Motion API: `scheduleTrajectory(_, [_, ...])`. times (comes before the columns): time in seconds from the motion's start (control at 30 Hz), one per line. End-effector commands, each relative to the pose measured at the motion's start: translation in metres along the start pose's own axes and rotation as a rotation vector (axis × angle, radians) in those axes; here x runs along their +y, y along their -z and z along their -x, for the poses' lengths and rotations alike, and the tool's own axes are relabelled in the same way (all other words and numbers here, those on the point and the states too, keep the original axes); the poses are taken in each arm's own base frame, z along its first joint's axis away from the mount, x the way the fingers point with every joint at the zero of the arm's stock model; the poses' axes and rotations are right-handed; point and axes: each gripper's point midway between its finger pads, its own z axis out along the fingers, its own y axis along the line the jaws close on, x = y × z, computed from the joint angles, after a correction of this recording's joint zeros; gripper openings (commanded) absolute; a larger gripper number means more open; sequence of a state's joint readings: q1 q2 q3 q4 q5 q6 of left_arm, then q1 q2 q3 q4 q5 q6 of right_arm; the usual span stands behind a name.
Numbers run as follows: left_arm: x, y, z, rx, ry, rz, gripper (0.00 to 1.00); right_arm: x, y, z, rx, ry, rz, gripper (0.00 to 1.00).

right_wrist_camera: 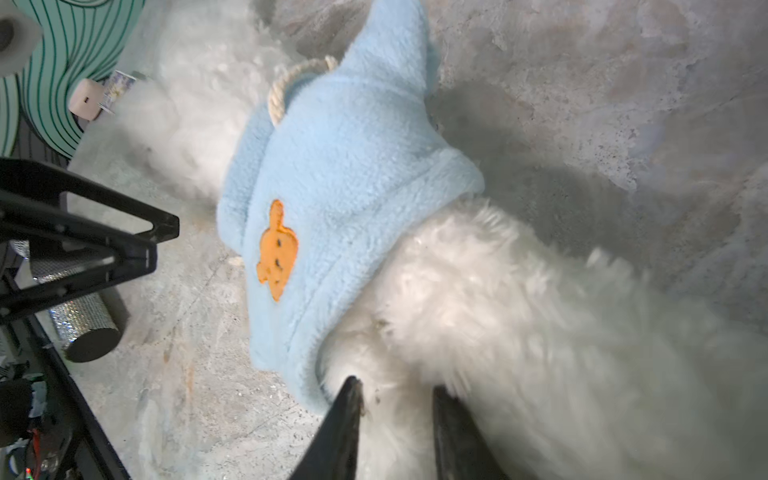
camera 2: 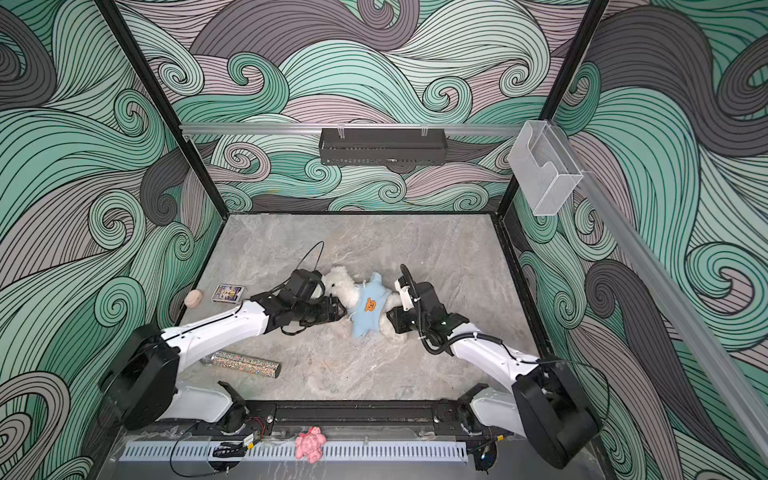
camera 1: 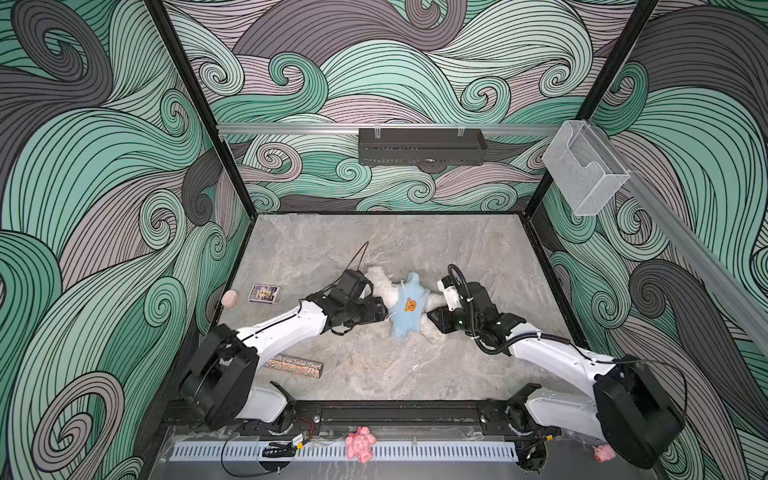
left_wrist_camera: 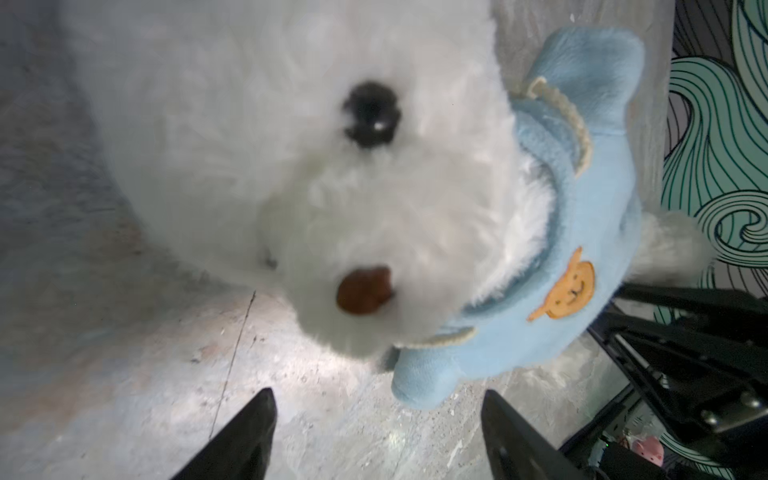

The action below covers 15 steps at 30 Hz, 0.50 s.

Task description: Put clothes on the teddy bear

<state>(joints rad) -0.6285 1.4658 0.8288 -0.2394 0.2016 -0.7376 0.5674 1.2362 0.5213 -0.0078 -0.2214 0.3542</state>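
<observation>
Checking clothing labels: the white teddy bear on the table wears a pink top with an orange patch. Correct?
No: the teddy bear on the table wears a light blue top, not pink, with an orange patch; the right wrist view shows it.

Your left arm (camera 1: 282, 328) and right arm (camera 1: 552, 353) look like twins: glossy white shells on the long links, and chunky round black housings (camera 1: 216, 374) at the big joints. The right one wears a fat ribbed black hose (camera 1: 484, 345), the left a skinny black wire loop (camera 1: 360, 252). The left gripper (left_wrist_camera: 378, 397) and right gripper (right_wrist_camera: 397, 386) have plain matte-black wedge fingers (left_wrist_camera: 249, 436).
</observation>
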Motion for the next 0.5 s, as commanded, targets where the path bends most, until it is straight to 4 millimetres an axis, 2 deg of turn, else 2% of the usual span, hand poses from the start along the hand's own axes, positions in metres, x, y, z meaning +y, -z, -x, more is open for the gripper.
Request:
scheduleTrajectory(0.0, [-0.030,-0.012,0.038,-0.040,-0.022,-0.068,0.78,0.014,-0.008,-0.015,0.036,-0.040,0.071,0.23])
scheduleTrajectory(0.13, [-0.034,-0.031,0.074,-0.013,-0.035,-0.072,0.78,0.055,-0.007,-0.016,0.015,0.005,0.227,0.22])
scheduleTrajectory(0.2, [-0.031,-0.029,0.088,-0.034,-0.035,-0.073,0.78,0.066,0.005,-0.009,-0.014,0.071,0.242,0.25])
scheduleTrajectory(0.3, [-0.019,-0.013,0.096,-0.090,-0.067,-0.022,0.80,0.064,0.025,0.008,-0.090,0.182,0.185,0.30])
scheduleTrajectory(0.4, [-0.004,0.005,0.090,-0.128,-0.103,0.043,0.82,0.058,0.043,0.031,-0.182,0.308,0.091,0.37])
scheduleTrajectory(0.47, [0.006,0.017,0.084,-0.150,-0.109,0.083,0.82,0.056,0.046,0.044,-0.203,0.412,0.040,0.42])
